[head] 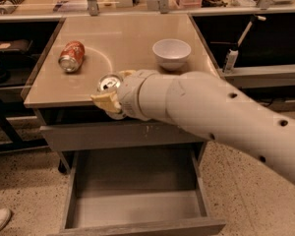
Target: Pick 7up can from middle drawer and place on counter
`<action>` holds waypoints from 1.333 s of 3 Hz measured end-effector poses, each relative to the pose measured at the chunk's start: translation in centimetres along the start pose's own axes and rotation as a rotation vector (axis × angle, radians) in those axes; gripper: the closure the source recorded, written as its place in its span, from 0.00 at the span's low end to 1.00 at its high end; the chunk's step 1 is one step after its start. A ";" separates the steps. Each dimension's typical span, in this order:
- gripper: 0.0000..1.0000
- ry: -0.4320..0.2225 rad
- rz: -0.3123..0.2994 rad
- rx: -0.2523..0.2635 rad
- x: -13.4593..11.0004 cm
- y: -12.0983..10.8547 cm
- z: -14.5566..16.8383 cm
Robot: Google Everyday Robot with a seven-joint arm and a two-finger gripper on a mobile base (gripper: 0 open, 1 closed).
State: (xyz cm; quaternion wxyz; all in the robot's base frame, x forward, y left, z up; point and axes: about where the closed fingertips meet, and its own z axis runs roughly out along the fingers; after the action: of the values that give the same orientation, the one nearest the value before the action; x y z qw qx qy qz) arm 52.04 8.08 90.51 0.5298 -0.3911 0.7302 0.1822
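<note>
The gripper [110, 93] clasped the can [109, 83] upright for setting on the counter [137, 38] just beyond; the drawer [137, 208] gaped below.

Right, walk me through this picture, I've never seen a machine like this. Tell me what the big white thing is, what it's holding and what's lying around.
The big white tube is a robot's arm, reaching in from the right. At its tip is a two-finger pincer. It is shut on a small 7up can and holds it near the front edge of the counter, the beige top of a grey cabinet. There is only one camera, looking down at the cabinet from the front; what it is mounted on does not show. On the counter are an orange can, lying on its side to the left, and a white bowl, standing upright further right. Below the counter, a grey drawer is pulled out.
</note>
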 end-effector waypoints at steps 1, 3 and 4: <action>1.00 -0.014 -0.002 0.007 -2.2 -3.7 0.5; 1.00 -0.015 0.035 -0.007 -4.2 -11.2 4.6; 1.00 -0.001 0.072 -0.043 -3.8 -13.9 8.2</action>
State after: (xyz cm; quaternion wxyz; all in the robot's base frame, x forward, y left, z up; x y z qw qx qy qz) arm 68.30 6.40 93.04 0.5146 -0.3757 0.7395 0.2171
